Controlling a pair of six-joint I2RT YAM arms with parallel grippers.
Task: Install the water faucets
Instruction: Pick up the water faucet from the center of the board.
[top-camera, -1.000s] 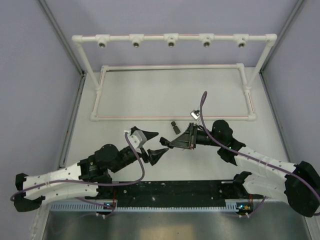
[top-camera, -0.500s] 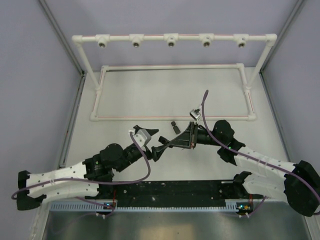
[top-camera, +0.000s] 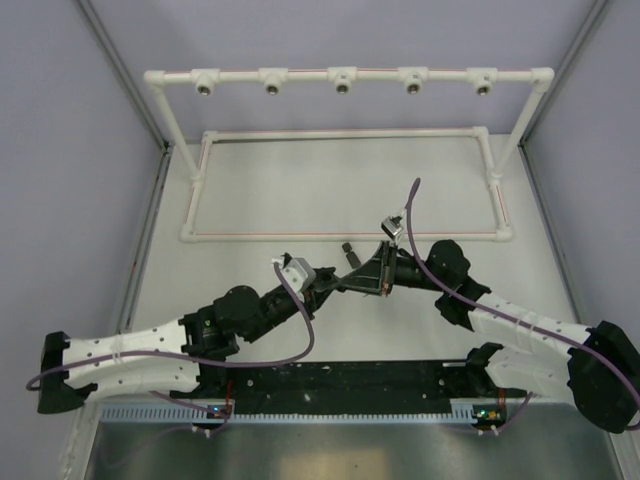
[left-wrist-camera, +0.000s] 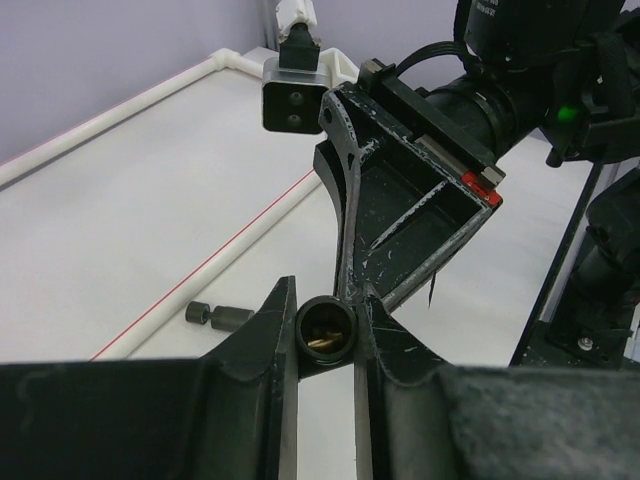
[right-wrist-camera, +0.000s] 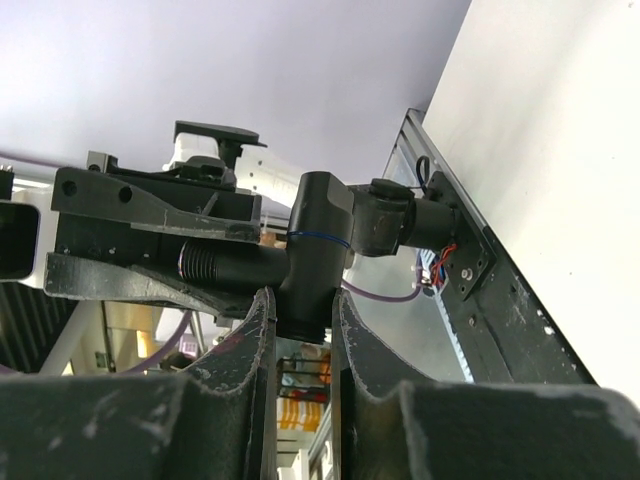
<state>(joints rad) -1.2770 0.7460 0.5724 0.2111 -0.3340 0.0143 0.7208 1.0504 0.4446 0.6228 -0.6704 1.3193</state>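
Note:
A black T-shaped water faucet (top-camera: 336, 286) hangs above the table between both grippers. My right gripper (right-wrist-camera: 303, 310) is shut on its upright body (right-wrist-camera: 318, 240), and a threaded arm (right-wrist-camera: 215, 266) sticks out sideways. My left gripper (left-wrist-camera: 325, 322) is shut on the faucet's round open end (left-wrist-camera: 325, 330), which shows brass inside. In the top view the left gripper (top-camera: 322, 287) and the right gripper (top-camera: 348, 284) meet tip to tip. A second small black faucet piece (top-camera: 348, 250) lies on the table just behind them, also seen as a stubby cylinder (left-wrist-camera: 222, 318) in the left wrist view.
The white pipe frame stands at the back, its top bar (top-camera: 300, 75) carrying several round metal-ringed sockets. Its rectangular base (top-camera: 300, 236) lies on the table just beyond the grippers. Purple side walls close in left and right. A black rail (top-camera: 340, 378) runs along the near edge.
My left arm has reached right to the right gripper, and its jaws have gone from open to shut on the faucet's end. The right gripper has kept its hold and barely moved.

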